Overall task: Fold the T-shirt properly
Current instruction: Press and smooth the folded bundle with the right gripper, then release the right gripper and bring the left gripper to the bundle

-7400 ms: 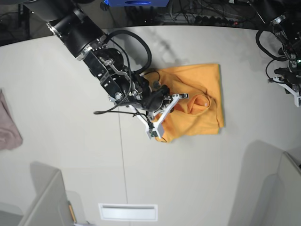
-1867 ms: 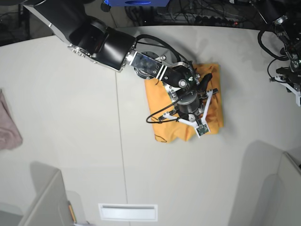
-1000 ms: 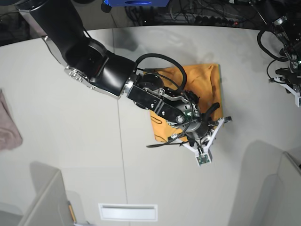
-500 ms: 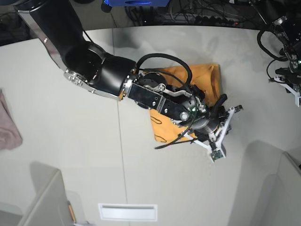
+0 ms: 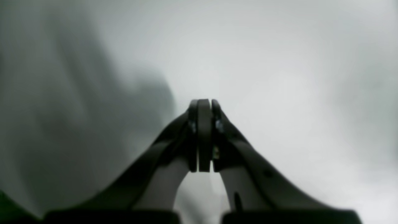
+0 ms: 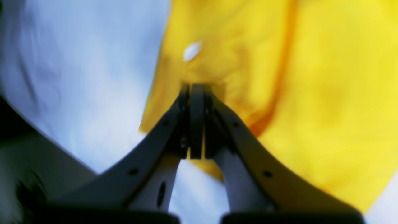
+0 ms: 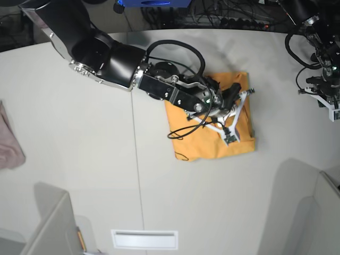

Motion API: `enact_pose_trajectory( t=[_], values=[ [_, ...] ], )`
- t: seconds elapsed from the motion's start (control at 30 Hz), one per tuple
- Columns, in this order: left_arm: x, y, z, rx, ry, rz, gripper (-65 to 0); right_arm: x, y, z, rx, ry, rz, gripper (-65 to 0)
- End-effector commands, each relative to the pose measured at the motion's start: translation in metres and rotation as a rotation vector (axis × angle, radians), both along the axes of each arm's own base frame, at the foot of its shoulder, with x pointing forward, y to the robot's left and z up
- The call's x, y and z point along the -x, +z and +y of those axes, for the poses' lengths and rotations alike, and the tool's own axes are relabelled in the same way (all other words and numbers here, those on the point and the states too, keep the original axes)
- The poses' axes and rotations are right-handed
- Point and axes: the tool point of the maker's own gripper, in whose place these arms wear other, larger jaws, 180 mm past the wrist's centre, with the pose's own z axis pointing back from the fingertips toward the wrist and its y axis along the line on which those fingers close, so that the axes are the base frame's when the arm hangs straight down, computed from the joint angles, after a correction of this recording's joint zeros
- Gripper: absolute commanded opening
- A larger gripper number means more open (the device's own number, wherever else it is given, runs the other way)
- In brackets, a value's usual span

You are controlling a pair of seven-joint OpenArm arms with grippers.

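The orange-yellow T-shirt (image 7: pixel 204 146) lies folded into a compact rectangle right of the table's middle. My right gripper (image 7: pixel 234 91) hangs over its upper right part, and the arm covers the shirt's upper left. In the right wrist view, the right gripper (image 6: pixel 196 88) is shut with its tips well above the T-shirt (image 6: pixel 311 93), close to one edge. No cloth shows between the pads. My left gripper (image 5: pixel 203 104) is shut and empty over blurred grey table. The left arm (image 7: pixel 325 90) stays at the far right edge, away from the shirt.
A pinkish cloth (image 7: pixel 8 143) lies at the table's left edge. A white slotted plate (image 7: pixel 144 239) sits near the front edge. Grey panels (image 7: pixel 50 228) stand at both front corners. Cables and a blue object (image 7: pixel 154 4) lie beyond the back edge.
My right gripper has swung from beyond the shirt's lower right corner back up over its upper right part, opening briefly and shutting again. The shirt's lower right edge now lies flat. The left arm moved slightly.
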Motion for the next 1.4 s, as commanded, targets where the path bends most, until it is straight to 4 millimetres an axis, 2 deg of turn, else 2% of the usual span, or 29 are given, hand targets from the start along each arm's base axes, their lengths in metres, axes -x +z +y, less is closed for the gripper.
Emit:
enact_pose_trajectory(
  t=[0.0,0.1,0.23,0.33,0.43,0.53,0.7,0.77,0.83,0.93,1.0,1.1,1.2,1.27,1.33,1.37],
  values=[
    [-0.007,0.013,-0.003,-0.011,-0.037,-0.042,-65.0,-0.005,0.017,0.013,-0.037,0.017,-0.047,-65.0],
    [-0.007,0.013,-0.005,0.005,-0.041,-0.048,-65.0,0.004,0.010,0.015,-0.018,0.047,-0.048,-65.0],
    [0.000,0.001,-0.003,0.031,-0.031,-0.023,-65.0,0.014,0.002,0.016,-0.004,0.062,-0.032,-65.0],
    [0.000,0.000,-0.004,0.035,-0.029,-0.021,-65.0,0.013,-0.015,0.008,0.038,0.041,-0.006,-65.0],
    [-0.002,0.000,-0.006,0.036,-0.036,-0.025,-65.0,0.018,-0.021,0.011,0.053,0.043,0.009,-65.0],
    [-0.005,0.001,-0.007,0.039,-0.038,-0.032,-65.0,0.033,-0.028,0.013,0.082,0.103,-0.005,-65.0],
    [-0.014,0.005,-0.008,0.045,-0.037,-0.054,-65.0,0.039,-0.030,0.014,0.083,0.114,0.002,-65.0],
    [-0.016,0.004,-0.014,0.074,-0.037,-0.070,-65.0,0.043,-0.032,0.015,0.081,0.117,0.014,-65.0],
    [-0.024,0.009,-0.026,0.137,-0.047,-0.124,-65.0,0.047,-0.025,0.019,0.058,0.130,0.010,-65.0],
    [-0.032,0.015,-0.039,0.251,-0.061,-0.199,-65.0,0.057,0.002,0.031,-0.022,0.171,-0.012,-65.0],
    [-0.032,0.018,-0.047,0.310,-0.067,-0.214,-65.0,0.053,0.015,0.019,-0.060,0.170,-0.043,-65.0],
    [-0.033,0.019,-0.059,0.386,-0.082,-0.204,-63.5,0.029,0.042,-0.009,-0.141,0.052,-0.057,-65.0],
    [-0.035,0.023,-0.071,0.470,-0.094,-0.238,-35.9,0.017,0.068,-0.040,-0.226,-0.057,-0.067,-65.0],
    [-0.032,0.020,-0.078,0.521,-0.098,-0.245,-16.9,0.010,0.077,-0.058,-0.261,-0.115,-0.074,-65.0],
    [-0.031,0.015,-0.088,0.592,-0.090,-0.261,-2.8,0.005,0.079,-0.076,-0.276,-0.172,-0.070,-65.0],
    [-0.031,0.013,-0.094,0.629,-0.081,-0.273,0.0,0.002,0.076,-0.083,-0.274,-0.198,-0.064,-65.0]
  ],
)
